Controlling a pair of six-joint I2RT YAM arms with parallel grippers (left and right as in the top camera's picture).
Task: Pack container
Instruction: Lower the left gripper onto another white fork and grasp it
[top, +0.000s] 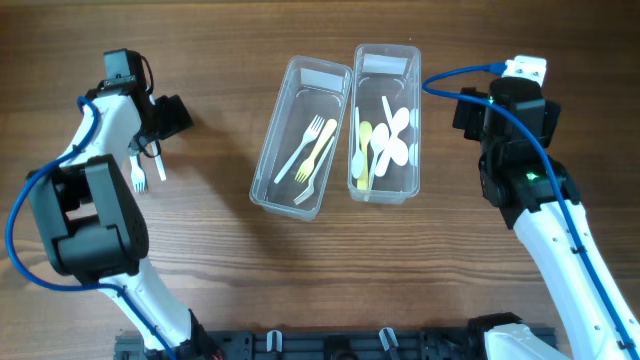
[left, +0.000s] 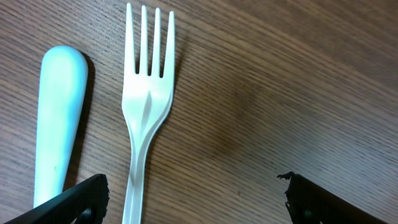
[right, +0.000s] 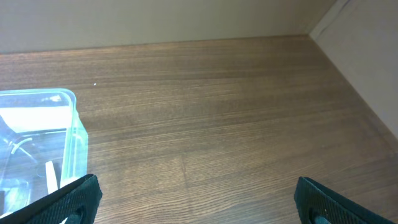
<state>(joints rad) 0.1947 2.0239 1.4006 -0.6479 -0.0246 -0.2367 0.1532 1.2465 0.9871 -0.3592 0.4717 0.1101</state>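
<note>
**Line up on the fork's neck before closing**

Overhead: two clear tubs sit mid-bench, the fork tub (top: 266, 160) just beside the spoon tub (top: 417, 150), both partly filled. The white fork (top: 139, 179) lies loose on the bench (top: 220, 260), well apart from the tubs, under the left arm. A second pale piece (top: 158, 164) lies just beside it. The arm covers part of both, so I cannot tell from here whether they touch.

Left wrist: the left fingers (left: 81, 196) are spread wide and grasp nothing. The fork lies flat, tines away from the camera, nearer the left-hand fingertip than the other. A pale handle (left: 59, 112) lies close alongside. A clean pick likely needs the fingers shifted to centre on the fork's narrow neck, and kept off that handle so only one piece lifts. Both pieces run out of frame at the bottom, and what the handle belongs to is hidden.

Right wrist: the right fingers (right: 74, 196) are also released and empty, over bare bench beside the spoon tub's corner. Most of that tub is cut off.
</note>
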